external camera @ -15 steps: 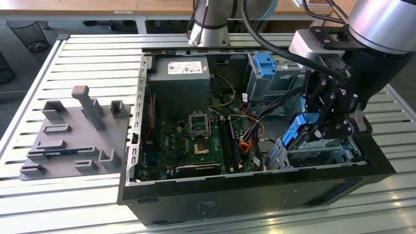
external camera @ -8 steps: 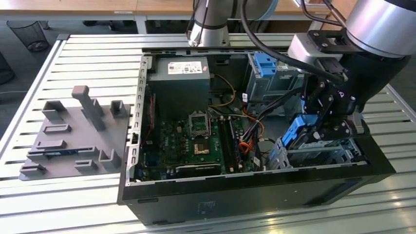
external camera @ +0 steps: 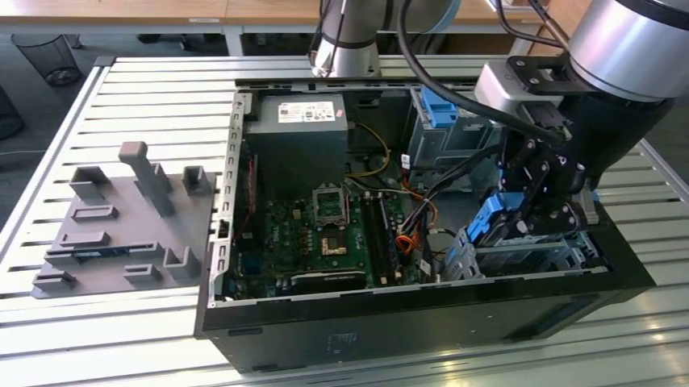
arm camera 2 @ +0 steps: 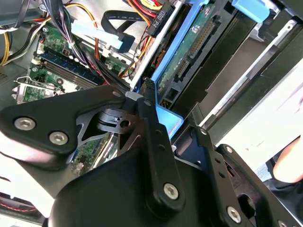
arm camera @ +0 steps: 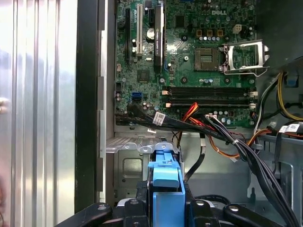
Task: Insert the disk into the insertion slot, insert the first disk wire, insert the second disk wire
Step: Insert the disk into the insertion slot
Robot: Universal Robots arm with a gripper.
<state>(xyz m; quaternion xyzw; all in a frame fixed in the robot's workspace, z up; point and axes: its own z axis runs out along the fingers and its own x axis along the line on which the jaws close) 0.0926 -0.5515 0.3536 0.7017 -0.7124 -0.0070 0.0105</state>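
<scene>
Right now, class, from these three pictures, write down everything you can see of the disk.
The disk is a flat drive in a bright blue plastic bracket; the second wrist view shows its green circuit-board face with dark connectors. It stands on edge, tilted, at the grey metal insertion slot inside the open computer case. The gripper is part open around its blue bracket.

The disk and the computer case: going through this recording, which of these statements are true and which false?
1. The gripper is closed on the disk. False: it is part open around it.
2. The computer case has its side panel on. False: it is open, with the motherboard exposed.
3. A grey fixture plate lies to the exterior view's left of the case. True.
4. The disk lies on that plate. False: it is between the gripper's fingers, at the insertion slot.
</scene>
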